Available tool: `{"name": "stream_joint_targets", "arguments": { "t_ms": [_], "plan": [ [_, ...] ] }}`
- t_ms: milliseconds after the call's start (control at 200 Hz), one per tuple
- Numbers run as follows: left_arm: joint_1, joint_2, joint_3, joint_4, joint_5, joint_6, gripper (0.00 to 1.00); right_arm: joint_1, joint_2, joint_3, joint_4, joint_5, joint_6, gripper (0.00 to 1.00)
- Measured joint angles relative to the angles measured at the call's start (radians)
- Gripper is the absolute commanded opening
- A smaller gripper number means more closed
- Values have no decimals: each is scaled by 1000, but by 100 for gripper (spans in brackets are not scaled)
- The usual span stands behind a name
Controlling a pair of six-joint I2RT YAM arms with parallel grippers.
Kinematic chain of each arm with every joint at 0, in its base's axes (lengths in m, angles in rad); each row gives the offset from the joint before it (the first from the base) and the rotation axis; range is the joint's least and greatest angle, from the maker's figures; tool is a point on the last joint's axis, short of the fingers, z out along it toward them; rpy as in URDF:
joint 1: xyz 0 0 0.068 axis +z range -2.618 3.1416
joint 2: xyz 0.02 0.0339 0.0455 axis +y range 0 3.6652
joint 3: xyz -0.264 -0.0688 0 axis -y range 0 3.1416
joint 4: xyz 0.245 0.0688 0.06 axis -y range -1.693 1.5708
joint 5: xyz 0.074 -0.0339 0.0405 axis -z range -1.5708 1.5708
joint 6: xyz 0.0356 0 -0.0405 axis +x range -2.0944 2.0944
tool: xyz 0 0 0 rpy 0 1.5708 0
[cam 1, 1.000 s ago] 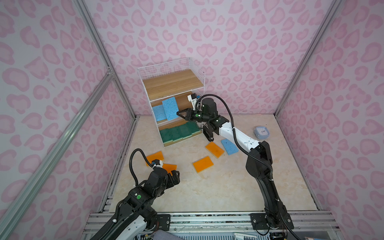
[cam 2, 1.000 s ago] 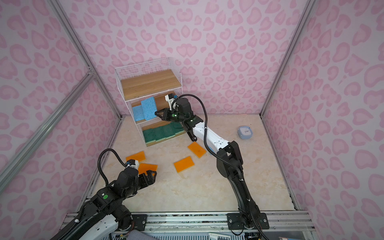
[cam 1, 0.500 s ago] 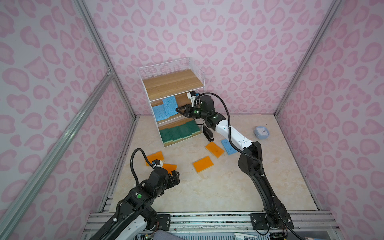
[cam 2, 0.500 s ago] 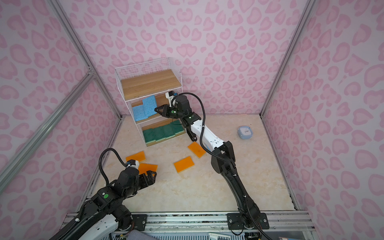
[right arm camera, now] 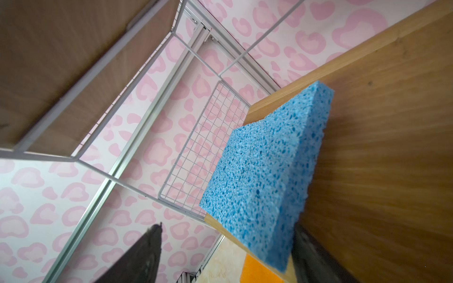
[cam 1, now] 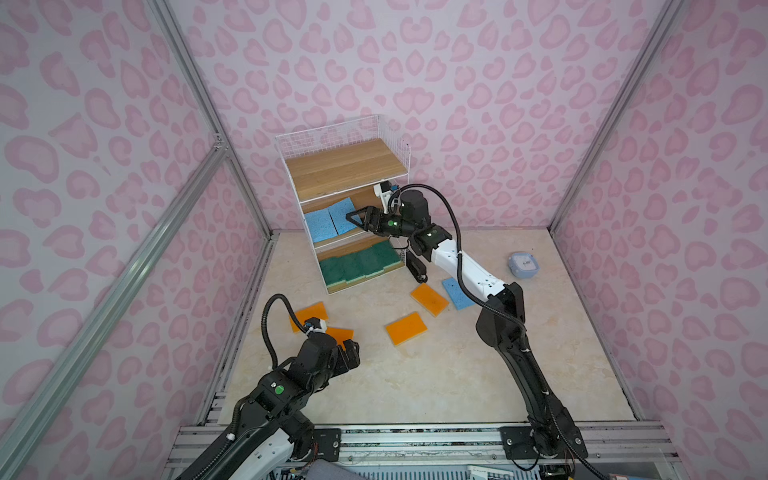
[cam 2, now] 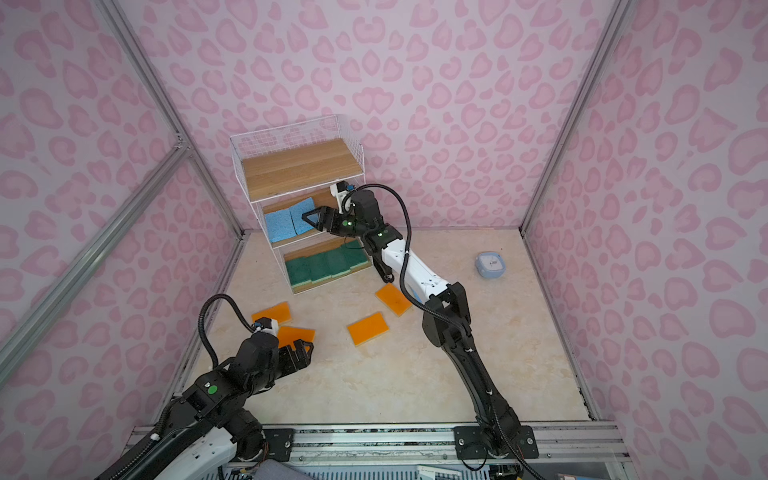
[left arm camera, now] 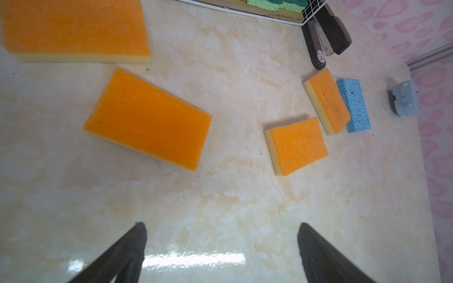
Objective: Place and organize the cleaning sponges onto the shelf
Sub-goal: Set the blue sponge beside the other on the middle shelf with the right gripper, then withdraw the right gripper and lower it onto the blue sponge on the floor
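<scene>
Watching a top view, I see the right gripper [cam 1: 353,218] reached into the middle tier of the shelf [cam 1: 345,166], its fingers spread wide with nothing clamped between them. Two blue sponges [cam 1: 320,224] lie side by side on that middle board. On the right wrist camera one of them [right arm camera: 264,176] lies flat on the wood. One dark finger [right arm camera: 316,264] sits right at its edge and the other stands well clear.

Down on the bottom tier, the green sponges [cam 1: 359,264] sit in a neat row. The third blue sponge [cam 1: 457,293] is out on the floor [cam 1: 436,374], close beside one of the orange sponges [cam 1: 430,299]. Another orange one lies nearby, toward the middle.

The left gripper [cam 1: 349,353] hangs low over the floor beside the other two orange ones. Its fingers [left arm camera: 132,252] are apart and empty on the left wrist camera, over bare marble, with the nearest orange sponge [left arm camera: 147,120] just ahead.

The black stapler [cam 1: 417,268] rests against the shelf's lower corner. The pale-blue case [cam 1: 523,264] sits near the right wall.
</scene>
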Motion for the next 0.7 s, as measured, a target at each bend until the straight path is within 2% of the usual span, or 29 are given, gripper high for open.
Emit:
{"name": "stream_joint_targets", "arguments": {
  "t_ms": [220, 420, 575, 700],
  "plan": [
    [0, 4, 11, -1, 0, 7, 97, 13, -121, -161, -29, 72, -84, 98],
    [0, -3, 22, -11, 0, 11, 97, 26, -170, -193, -71, 109, -144, 98],
    [0, -27, 25, -28, -1, 11, 97, 51, -229, -224, -142, 181, -222, 98],
    [0, -41, 25, -30, -4, 11, 97, 63, -297, -324, -154, 249, -267, 98]
  ]
}}
